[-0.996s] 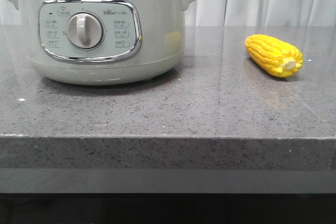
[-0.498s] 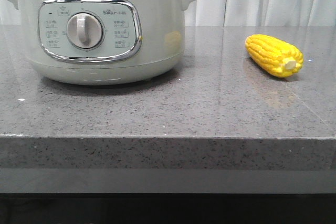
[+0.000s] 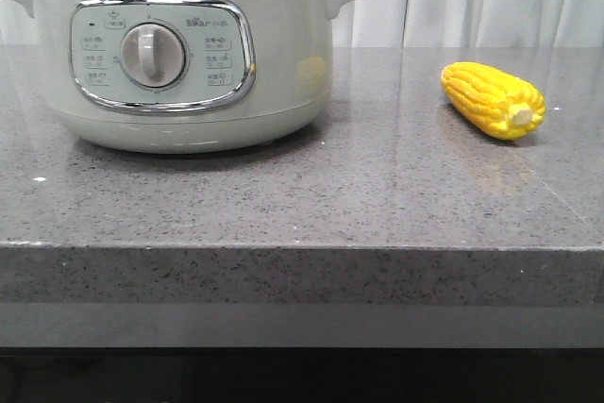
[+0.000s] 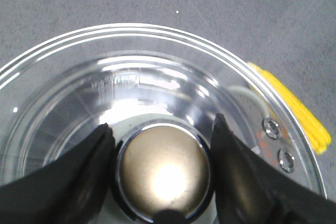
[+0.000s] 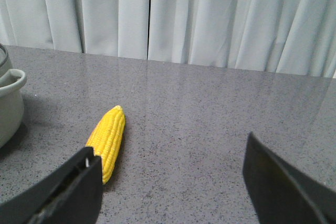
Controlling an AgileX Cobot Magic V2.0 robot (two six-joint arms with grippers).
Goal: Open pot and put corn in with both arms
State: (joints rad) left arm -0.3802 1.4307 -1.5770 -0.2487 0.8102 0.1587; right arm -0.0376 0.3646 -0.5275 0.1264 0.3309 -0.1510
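Front view: corn [image 3: 494, 99] lay at right of frame on grey countertop [image 3: 302, 205], long axis diagonal, pale stub end toward lower right; pot [image 3: 179, 54] stood well apart, upper left. Left gripper [image 4: 163, 145] clamped glass lid's [image 4: 157, 66] knob [image 4: 164, 169]. Right gripper [image 5: 173, 182] spread wide near corn, touching nothing.

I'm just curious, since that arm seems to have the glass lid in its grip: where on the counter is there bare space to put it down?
Bare counter lies between the pot and the corn, along the front edge before both, and behind the corn toward the curtain. The left is taken up by the pot. The left gripper holds the lid by its knob.
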